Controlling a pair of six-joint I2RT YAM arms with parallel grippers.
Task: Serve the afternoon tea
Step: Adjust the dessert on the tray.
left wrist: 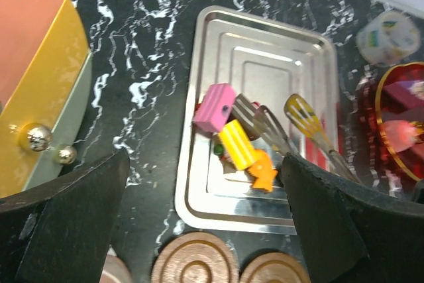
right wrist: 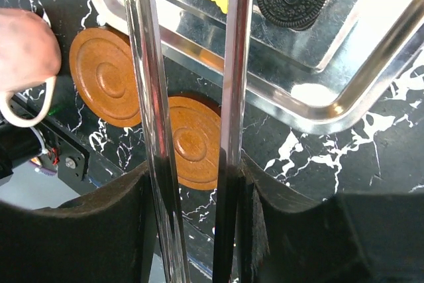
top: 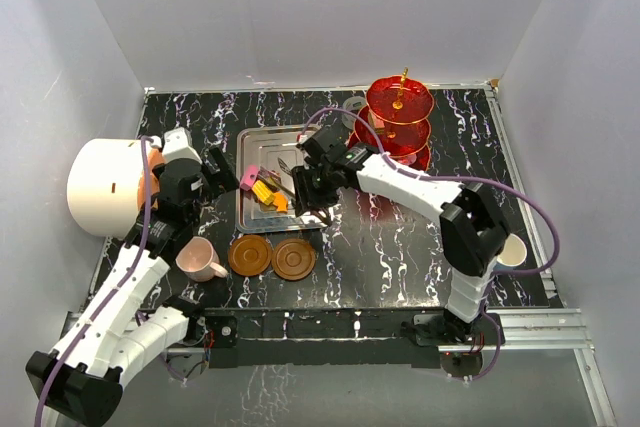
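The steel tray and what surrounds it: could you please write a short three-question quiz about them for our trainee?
1. True or false: the right claw grips metal tongs.
2. How many brown saucers sit in front of the tray?
3. Where is the pink cup? A: on a saucer. B: left of the saucers. C: on the tray.
Key: 1 true; 2 two; 3 B.
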